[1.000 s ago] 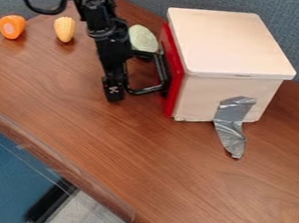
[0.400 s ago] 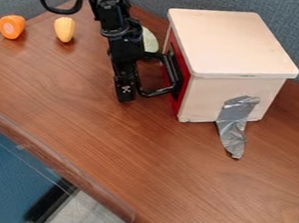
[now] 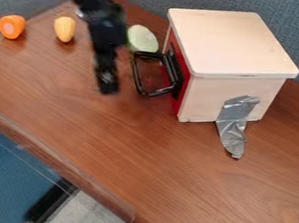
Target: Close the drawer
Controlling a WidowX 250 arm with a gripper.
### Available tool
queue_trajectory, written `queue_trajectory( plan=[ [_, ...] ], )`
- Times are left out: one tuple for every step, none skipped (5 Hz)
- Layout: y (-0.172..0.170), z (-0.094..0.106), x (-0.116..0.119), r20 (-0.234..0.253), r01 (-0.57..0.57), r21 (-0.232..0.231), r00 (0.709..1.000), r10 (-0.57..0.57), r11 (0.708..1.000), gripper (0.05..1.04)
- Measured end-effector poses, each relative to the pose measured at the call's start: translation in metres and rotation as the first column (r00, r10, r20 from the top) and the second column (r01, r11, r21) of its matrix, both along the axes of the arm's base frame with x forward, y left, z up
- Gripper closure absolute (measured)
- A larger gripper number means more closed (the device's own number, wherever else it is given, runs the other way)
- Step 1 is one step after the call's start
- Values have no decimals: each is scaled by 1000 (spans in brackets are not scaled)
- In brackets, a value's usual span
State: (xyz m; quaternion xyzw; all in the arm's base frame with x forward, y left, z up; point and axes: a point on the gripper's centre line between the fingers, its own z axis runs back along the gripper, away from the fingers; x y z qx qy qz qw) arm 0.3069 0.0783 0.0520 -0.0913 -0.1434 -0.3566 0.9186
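Note:
The gripper (image 3: 106,79) hangs over the table at the upper left, a short way left of the drawer's black handle (image 3: 139,77) and apart from it. Whether it is open or shut is blurred. The drawer's red front (image 3: 177,102) sits flush within the left side of the pale wooden box (image 3: 236,47). Its handle sticks out to the left.
Behind the handle lies a pale green oval piece (image 3: 142,37). A yellow corn toy (image 3: 64,28) and an orange carrot piece (image 3: 12,26) lie at the far left. Grey tape (image 3: 232,125) runs from the box onto the table (image 3: 139,168).
The gripper first moved right against the handle while the red front went into the box. Since then it has swung back left, away from the handle.

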Motion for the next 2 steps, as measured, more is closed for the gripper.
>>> queue_trajectory(
  plan=[
    [9, 31, -21, 32, 21, 48, 999, -23, 999, 85],
    [19, 56, -49, 11, 21, 109, 1000, -22, 994, 85]
  ],
)
